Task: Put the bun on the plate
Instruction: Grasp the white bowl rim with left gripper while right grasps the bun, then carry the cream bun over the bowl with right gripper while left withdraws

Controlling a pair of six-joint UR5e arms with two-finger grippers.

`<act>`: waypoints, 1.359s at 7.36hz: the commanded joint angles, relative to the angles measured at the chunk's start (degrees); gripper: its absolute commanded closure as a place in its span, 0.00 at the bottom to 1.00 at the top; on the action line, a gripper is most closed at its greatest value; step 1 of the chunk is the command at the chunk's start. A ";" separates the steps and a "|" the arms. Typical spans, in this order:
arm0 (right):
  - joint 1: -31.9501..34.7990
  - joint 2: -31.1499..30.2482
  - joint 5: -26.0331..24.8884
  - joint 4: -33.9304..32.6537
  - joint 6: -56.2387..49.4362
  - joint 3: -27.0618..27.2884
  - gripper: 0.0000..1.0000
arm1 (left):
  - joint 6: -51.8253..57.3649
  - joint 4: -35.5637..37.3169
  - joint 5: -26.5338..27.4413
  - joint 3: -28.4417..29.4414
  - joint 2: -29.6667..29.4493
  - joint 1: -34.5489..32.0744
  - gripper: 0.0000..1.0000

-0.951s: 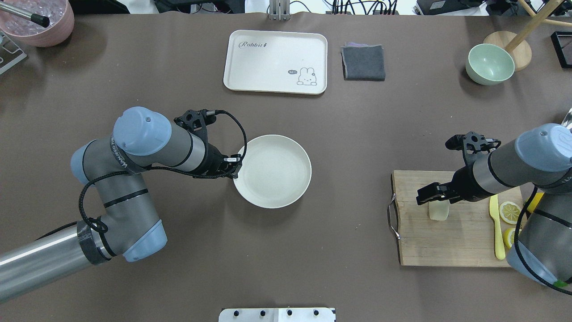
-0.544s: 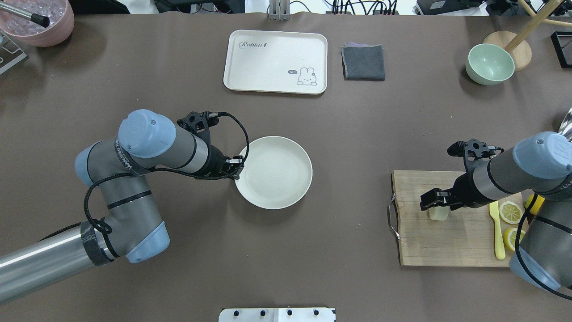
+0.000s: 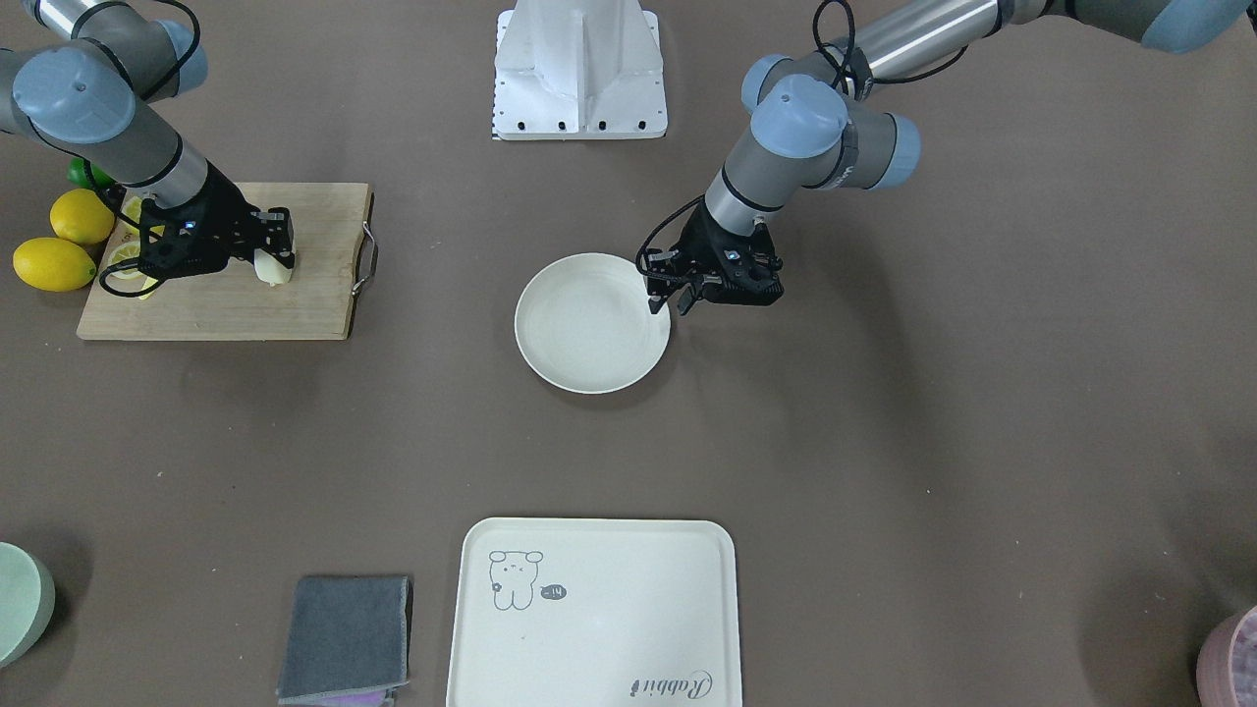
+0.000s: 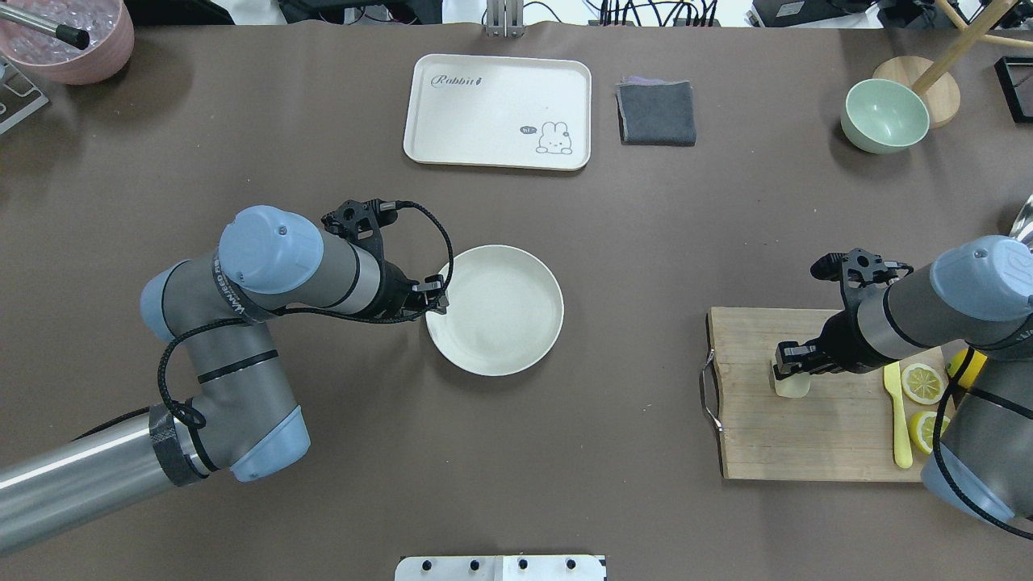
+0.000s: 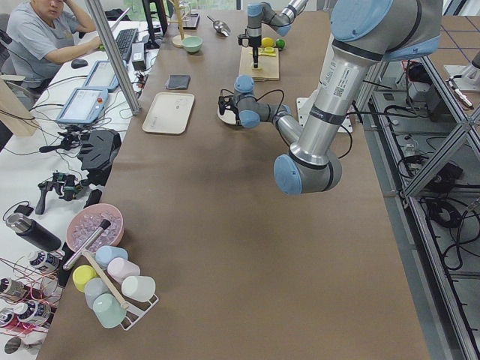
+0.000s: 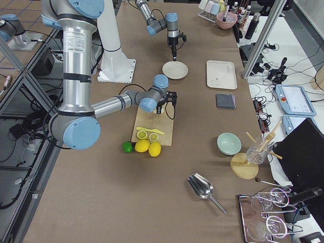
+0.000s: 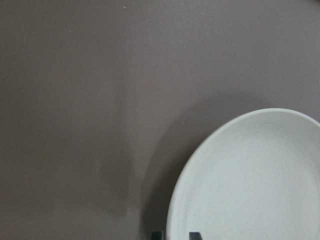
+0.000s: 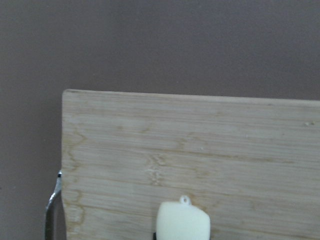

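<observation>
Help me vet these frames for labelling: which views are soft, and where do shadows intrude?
Left wrist view: soft and grainy, a dark shadow on the table beside the plate. Right wrist view: cutting board grain clear, but the bun is cropped by the bottom edge. Overhead view: crisp, evenly lit, no glare on the plate.

Cream-white bun (image 4: 792,387). Plain off-white plate (image 4: 494,311). Light grained wood board (image 4: 807,436). Dark brown table (image 4: 646,242). Cream tray (image 4: 484,121), grey rabbit drawing, script lettering. Dark grey cloth (image 4: 656,112). Pale green bowl (image 4: 884,115). Yellow lemons (image 3: 55,263), yellow knife (image 4: 900,420). Grey arms (image 4: 242,355), blue caps.
</observation>
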 commanded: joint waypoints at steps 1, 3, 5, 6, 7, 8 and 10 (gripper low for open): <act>1.28 3.97 0.12 -2.37 1.67 2.07 0.79 | -0.05 0.26 2.31 -3.47 1.91 -0.93 0.02; -1.41 20.78 -0.66 -17.69 8.94 2.44 0.76 | 2.92 0.27 2.14 -8.40 9.18 -5.31 0.02; -7.13 36.36 -7.94 -24.98 9.06 -4.45 0.74 | 13.17 0.09 1.70 -12.87 18.31 -11.63 0.02; -8.19 43.48 -9.71 -24.90 8.54 -11.55 0.72 | 15.84 0.00 1.62 -14.21 20.80 -13.49 0.02; -9.76 47.91 -13.90 -24.46 7.75 -17.37 0.71 | 15.78 0.00 1.70 -14.14 20.82 -13.51 0.02; -10.48 50.56 -15.51 -24.46 7.22 -21.08 0.69 | 15.77 0.00 1.70 -14.14 20.82 -13.51 0.02; -11.18 50.50 -16.13 -21.76 7.04 -24.17 0.65 | 15.42 0.00 2.05 -13.79 20.65 -13.42 0.02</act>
